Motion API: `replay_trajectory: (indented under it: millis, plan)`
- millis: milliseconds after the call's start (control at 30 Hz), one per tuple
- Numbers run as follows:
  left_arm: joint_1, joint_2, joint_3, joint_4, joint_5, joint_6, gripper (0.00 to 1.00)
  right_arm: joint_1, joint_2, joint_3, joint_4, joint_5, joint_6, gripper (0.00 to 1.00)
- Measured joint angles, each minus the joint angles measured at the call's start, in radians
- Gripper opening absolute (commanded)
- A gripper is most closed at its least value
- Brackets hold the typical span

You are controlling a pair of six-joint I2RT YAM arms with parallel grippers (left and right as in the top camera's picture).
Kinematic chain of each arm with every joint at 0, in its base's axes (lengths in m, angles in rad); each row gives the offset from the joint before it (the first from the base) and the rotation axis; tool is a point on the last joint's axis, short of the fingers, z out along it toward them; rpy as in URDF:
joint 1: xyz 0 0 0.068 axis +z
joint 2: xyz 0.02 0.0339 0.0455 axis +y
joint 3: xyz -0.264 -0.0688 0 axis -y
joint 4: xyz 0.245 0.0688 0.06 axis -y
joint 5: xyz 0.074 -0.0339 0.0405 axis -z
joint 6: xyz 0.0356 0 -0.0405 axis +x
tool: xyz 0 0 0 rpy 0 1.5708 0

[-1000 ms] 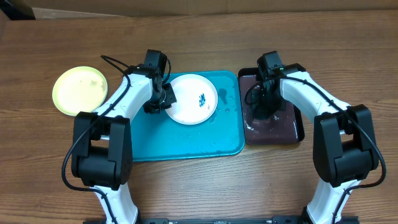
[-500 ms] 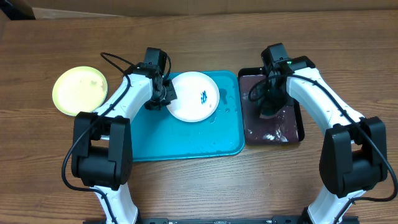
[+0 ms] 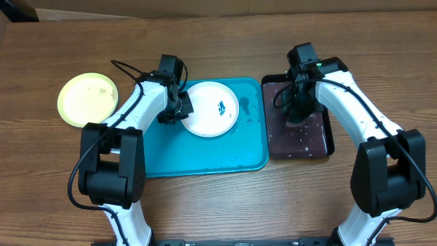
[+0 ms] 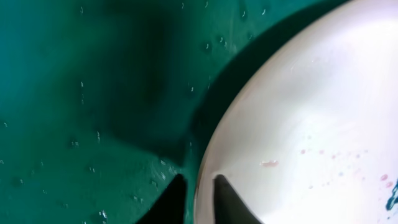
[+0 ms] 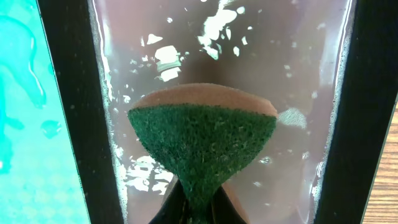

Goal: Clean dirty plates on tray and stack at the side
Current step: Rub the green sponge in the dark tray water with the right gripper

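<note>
Left pincer (image 3: pixel 182 109) on teal-smeared white plate (image 3: pixel 208 117)

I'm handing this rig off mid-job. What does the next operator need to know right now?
Left gripper: shut on the left rim of the white plate, which lies on the turquoise tray.
Right gripper: shut on the green sponge, over the black tray.
Done: yellow-green plate sits on the table left of the tray, no smear visible.
Left: the white plate has a teal smear; wipe it, then stack it on the yellow-green plate. No third plate is visible.
</note>
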Motion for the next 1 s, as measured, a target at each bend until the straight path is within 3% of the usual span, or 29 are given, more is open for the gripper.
replay_trajectory:
  millis: [300,433,567,1000]
  plan:
    - [0.0,0.0,0.0,-0.02,0.032,0.008,0.04,0.0,0.0,0.0,-0.016,0.052,0.0,0.04]
    - [0.0,0.0,0.0,-0.032,0.066,0.011,0.19,0.0,0.0,0.0,-0.016,0.061,0.0,0.04]
    - [0.0,0.0,0.0,-0.019,0.076,0.015,0.04,0.0,0.0,0.001,-0.018,0.064,-0.001,0.04]
    - [-0.015,0.0,0.0,-0.055,0.09,0.023,0.04,0.0,0.0,0.056,-0.079,0.059,0.006,0.04]
